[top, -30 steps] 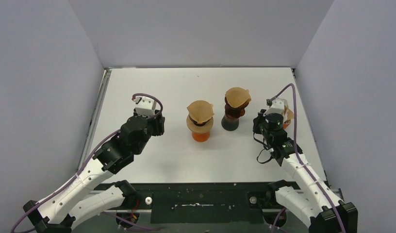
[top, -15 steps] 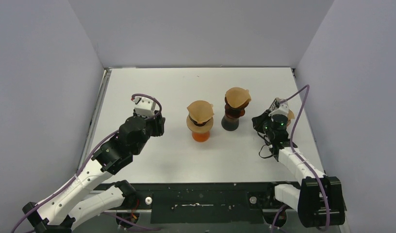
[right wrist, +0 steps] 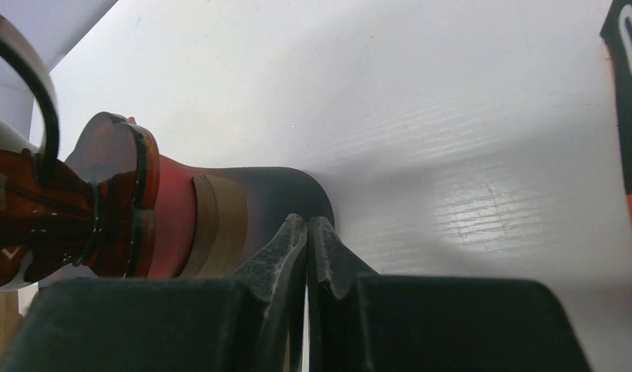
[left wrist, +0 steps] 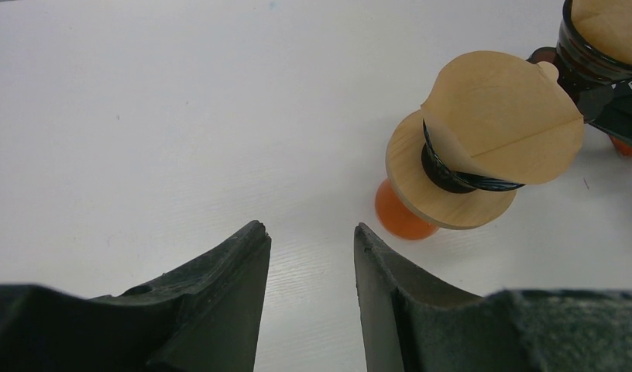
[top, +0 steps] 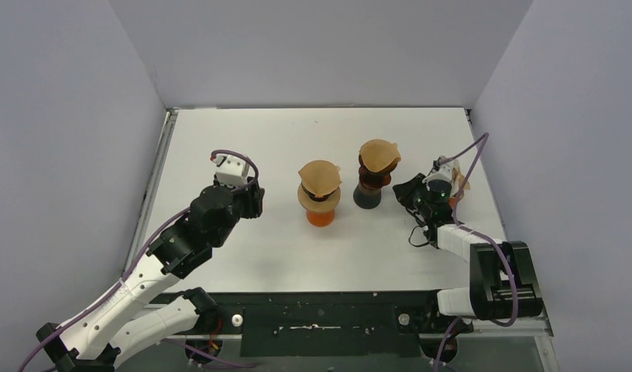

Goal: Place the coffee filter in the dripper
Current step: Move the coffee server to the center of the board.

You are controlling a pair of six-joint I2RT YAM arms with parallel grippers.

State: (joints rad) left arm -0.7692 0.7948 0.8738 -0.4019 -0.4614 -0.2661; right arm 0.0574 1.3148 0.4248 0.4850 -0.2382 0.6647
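One white table [top: 243, 139] carries everything. The left tool [left wrist: 309, 232], fingers spread with nothing between them, faces the orange-based dripper [top: 321, 204]. The right tool [right wrist: 307, 225], pressed together, sits low just beside the dark dripper [top: 369, 194]. A coffee filter [top: 319, 177] sits in the orange-based one, a second filter [top: 379, 153] in the dark one.

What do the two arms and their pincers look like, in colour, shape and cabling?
Both the left arm and right arm have white links and black joints; a purple cable runs along each. The left pincer and right pincer are black, with tapered, rough-surfaced fingers.
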